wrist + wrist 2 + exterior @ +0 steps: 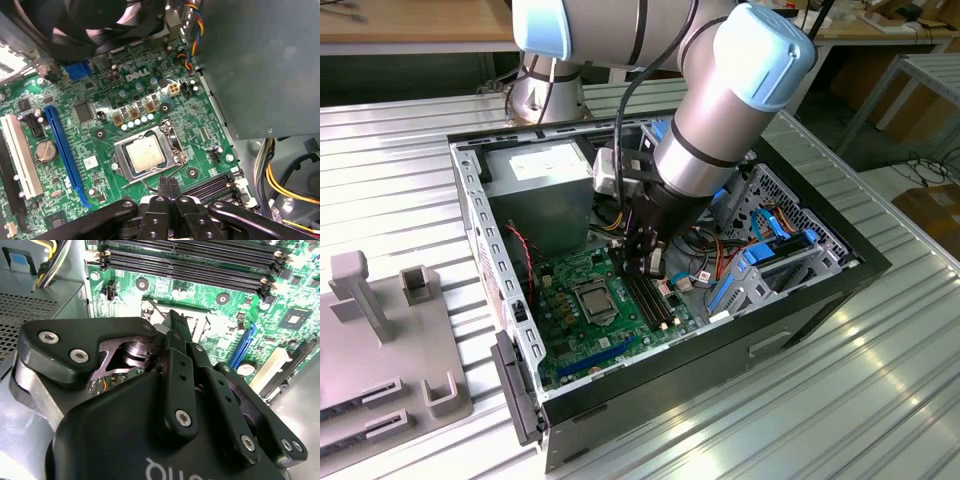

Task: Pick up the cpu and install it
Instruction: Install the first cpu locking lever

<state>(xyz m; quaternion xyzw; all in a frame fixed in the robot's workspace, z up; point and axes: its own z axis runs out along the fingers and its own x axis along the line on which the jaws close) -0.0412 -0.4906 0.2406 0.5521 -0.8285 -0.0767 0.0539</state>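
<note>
Silvery-tan cpu (144, 152) seated in socket (172, 145) on board (100, 135) (inside case (800, 300)); we see gripper (168, 186) beside it, fingers pressed together, holding nothing.

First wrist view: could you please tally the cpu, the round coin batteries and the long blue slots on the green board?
cpu: 1
round coin battery: 1
long blue slot: 1
Total: 3
</note>
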